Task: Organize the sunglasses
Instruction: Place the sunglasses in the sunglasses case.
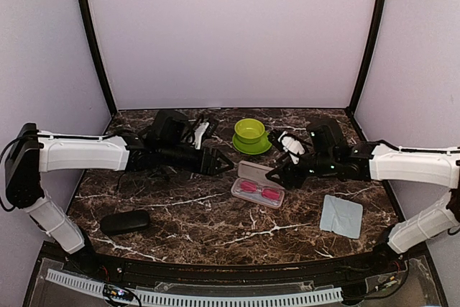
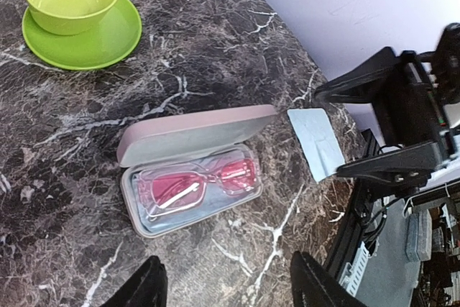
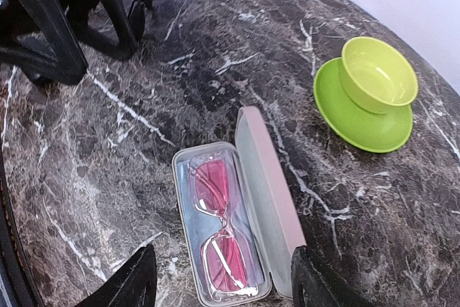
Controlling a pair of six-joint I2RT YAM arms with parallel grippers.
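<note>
The clear-framed sunglasses point(image 1: 260, 191) lie folded, lenses up, in an open pink case point(image 1: 244, 171) at mid-table. Both wrist views show the glasses point(image 2: 195, 183) point(image 3: 219, 228) resting on a pale blue lining, with the case lid point(image 2: 194, 133) point(image 3: 269, 199) tilted back. My left gripper point(image 1: 219, 163) point(image 2: 228, 289) hovers open just left of the case, holding nothing. On the case's right side, my right gripper point(image 1: 277, 174) point(image 3: 221, 285) is open too, its fingers hovering well above the right end of the case without touching it.
A black oblong case point(image 1: 125, 221) lies shut at the front left. A green bowl on a green saucer point(image 1: 249, 134) stands behind the pink case. A light blue cloth point(image 1: 341, 215) lies at the front right. Walls close in the back and sides.
</note>
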